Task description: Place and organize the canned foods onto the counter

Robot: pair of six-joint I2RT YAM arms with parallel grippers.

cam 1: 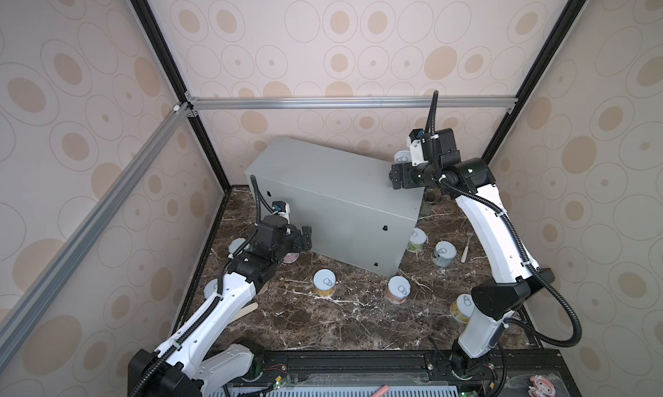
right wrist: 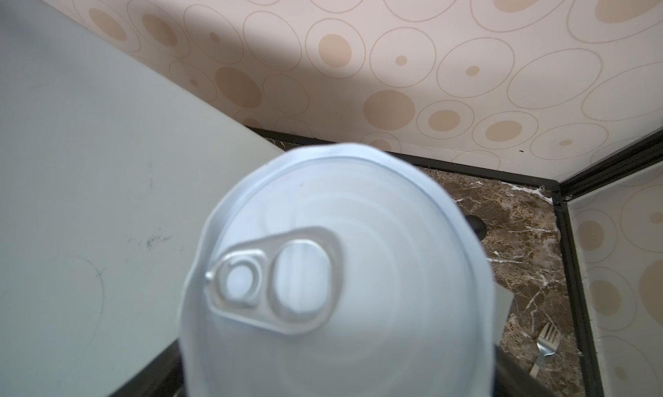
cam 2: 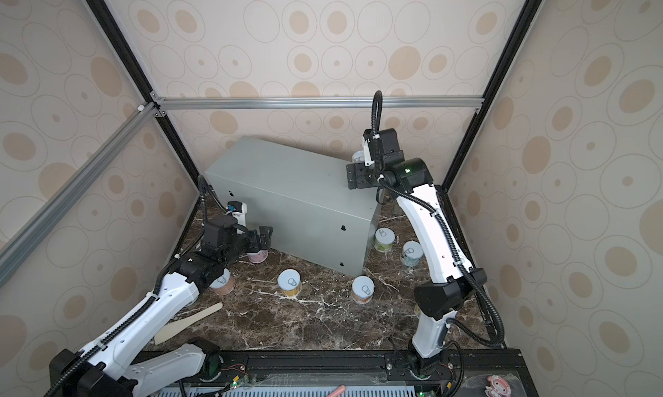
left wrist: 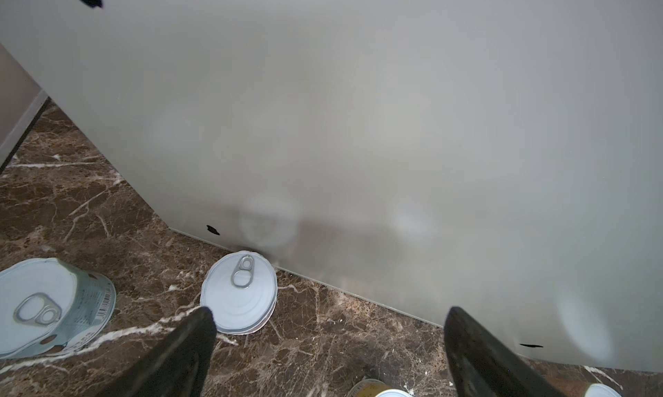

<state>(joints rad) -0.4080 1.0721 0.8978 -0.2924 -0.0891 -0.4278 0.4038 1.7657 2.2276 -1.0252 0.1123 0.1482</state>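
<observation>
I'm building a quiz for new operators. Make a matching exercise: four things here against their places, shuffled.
Things
1. silver metal fork
2. pale wooden spatula
3. yellow-labelled round tin
4. silver-lidded tin, label hidden

Places
A. at the large grey metal box's far right top corner
B. on the dark brown marble surface, before the box's front face
C. on the marble, right of the box
D. on the marble, front left

Pairs: 1-C, 2-D, 3-B, 4-A
</observation>
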